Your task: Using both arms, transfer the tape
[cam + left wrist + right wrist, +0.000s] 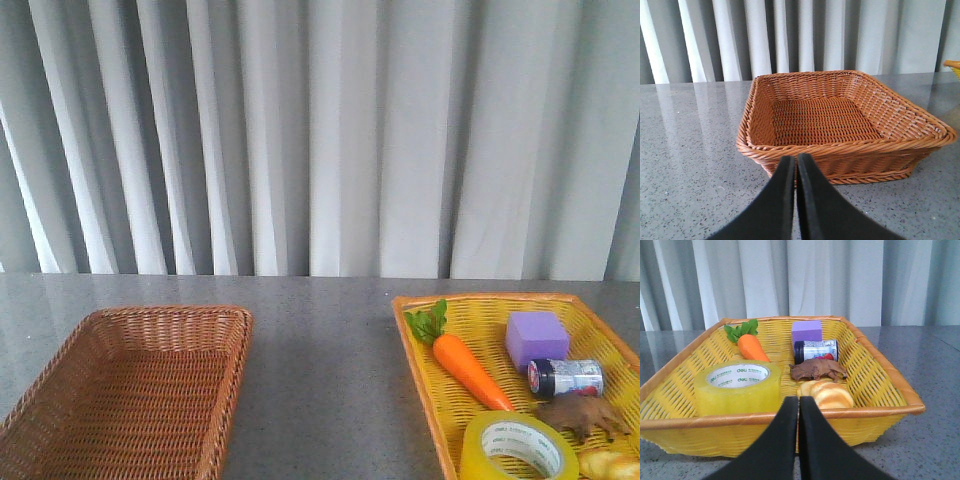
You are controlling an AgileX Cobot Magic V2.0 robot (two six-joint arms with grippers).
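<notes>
The yellow tape roll [519,446] lies flat at the near left of the yellow basket [420,360], white core up; it also shows in the right wrist view [737,387]. My right gripper [799,402] is shut and empty, just outside the yellow basket's near rim [690,421], to the right of the tape. My left gripper [796,161] is shut and empty, just in front of the brown wicker basket [840,150], which holds nothing. Neither arm shows in the front view.
The yellow basket also holds a toy carrot [468,368], a purple block [536,338], a small can [566,377], a brown toy animal [583,414] and bread [826,394]. The brown basket [60,400] stands at the table's left. Grey curtains hang behind.
</notes>
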